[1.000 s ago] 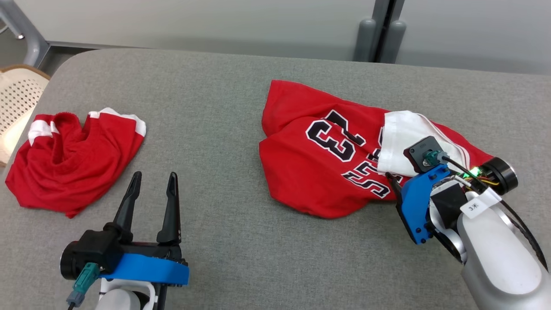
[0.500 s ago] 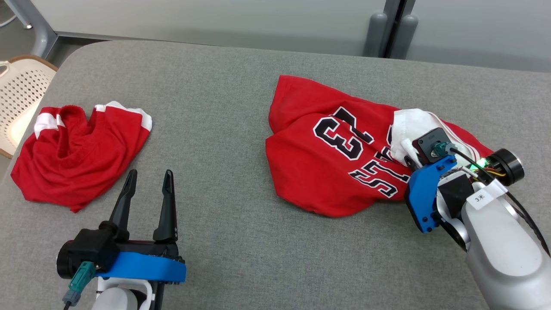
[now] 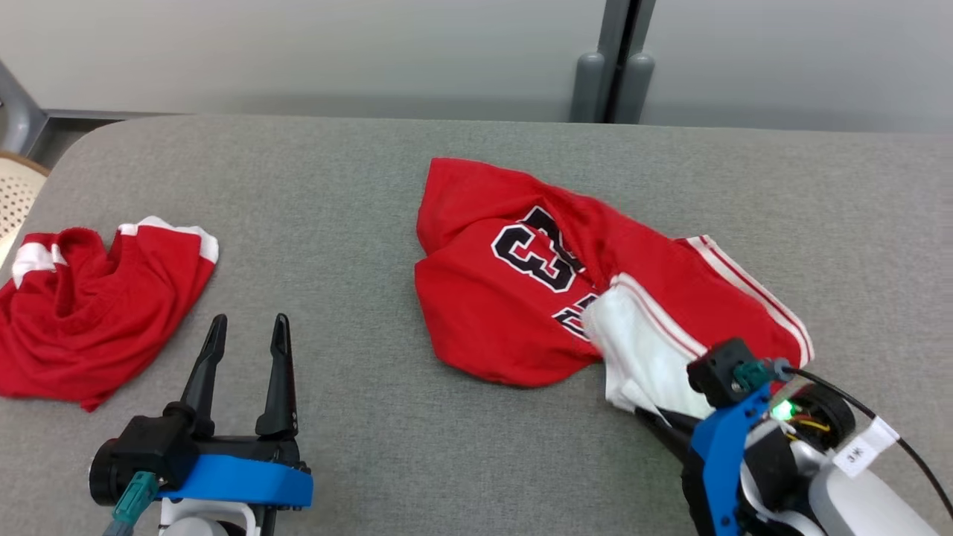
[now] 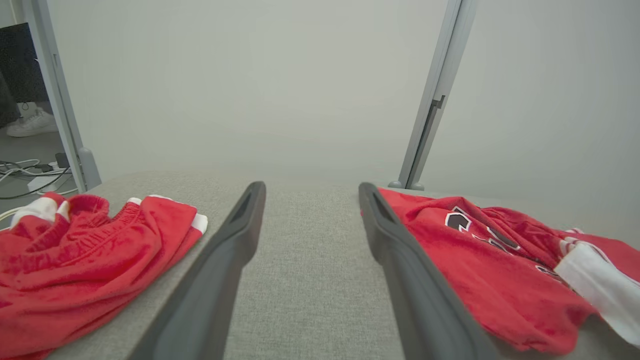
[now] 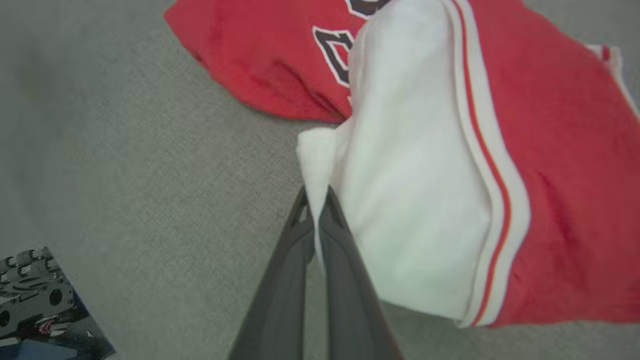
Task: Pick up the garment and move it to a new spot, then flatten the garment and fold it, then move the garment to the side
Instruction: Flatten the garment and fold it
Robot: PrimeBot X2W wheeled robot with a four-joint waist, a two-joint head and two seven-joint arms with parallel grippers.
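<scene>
Right pincer point(image 5: 314, 202), clenched on the white panel point(image 3: 648, 357) of the jersey point(image 3: 476, 335), has dragged it nearer the robot: relocation begun. Left pincer point(image 3: 248, 324) idles, released.

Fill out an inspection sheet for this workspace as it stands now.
Surface: grey padded table, far-left corner rounded.
Job's things: red jersey lies crumpled right of centre, black numerals showing; its white panel is drawn towards the robot.
Clutter: second red garment bunched at the table's left end, apart from the jersey.
Grippers: left gripper open above bare table, holding nothing; right gripper shut on the white panel's edge.
Cables: black cable loops from the right wrist; loose cables on the floor beyond the table.
Surroundings: pale wall and grey post behind; perforated basket at left.
</scene>
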